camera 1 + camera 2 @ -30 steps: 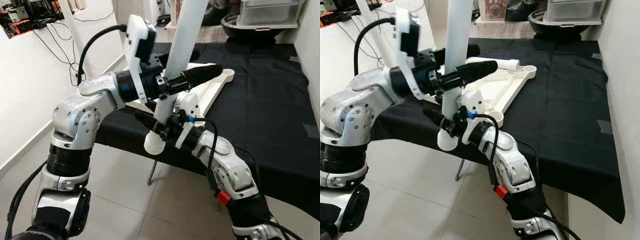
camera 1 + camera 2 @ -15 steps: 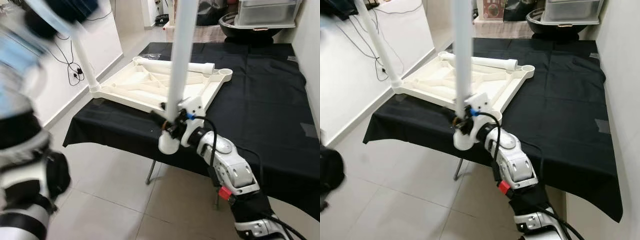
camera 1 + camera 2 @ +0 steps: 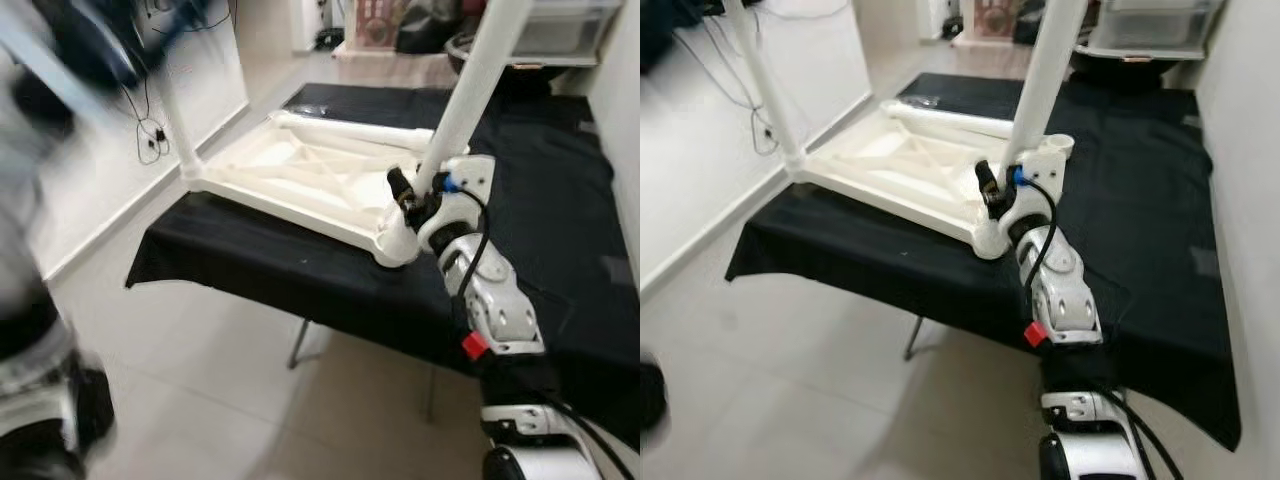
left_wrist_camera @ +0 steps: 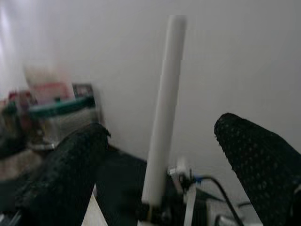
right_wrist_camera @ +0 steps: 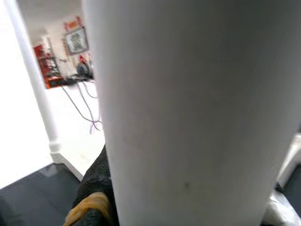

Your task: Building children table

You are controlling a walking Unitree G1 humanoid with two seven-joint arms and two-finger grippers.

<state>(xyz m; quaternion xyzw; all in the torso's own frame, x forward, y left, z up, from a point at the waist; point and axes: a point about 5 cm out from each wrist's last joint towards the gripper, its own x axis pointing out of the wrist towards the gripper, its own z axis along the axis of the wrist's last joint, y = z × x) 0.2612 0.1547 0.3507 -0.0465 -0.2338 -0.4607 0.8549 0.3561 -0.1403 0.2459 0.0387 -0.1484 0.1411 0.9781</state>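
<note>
On the black table (image 3: 560, 200), right fingers (image 3: 400, 188) clamp the white leg (image 3: 470, 95).

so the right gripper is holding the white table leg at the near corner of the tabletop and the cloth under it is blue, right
Not quite: the cloth is black, as the right eye view shows. The rest holds: the right gripper grips the white table leg at the near corner of the tabletop.

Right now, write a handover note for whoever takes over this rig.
Right claw: shut on the long white plastic table leg, its lower end at the near corner socket of the upturned white plastic tabletop.
Left claw: open, holding nothing, off to the left and aimed at that leg.
Tabletop lies on the black-clothed table; one leg stands in its left corner, another lies along its far edge.
Left: seat this leg, fit the others.
</note>
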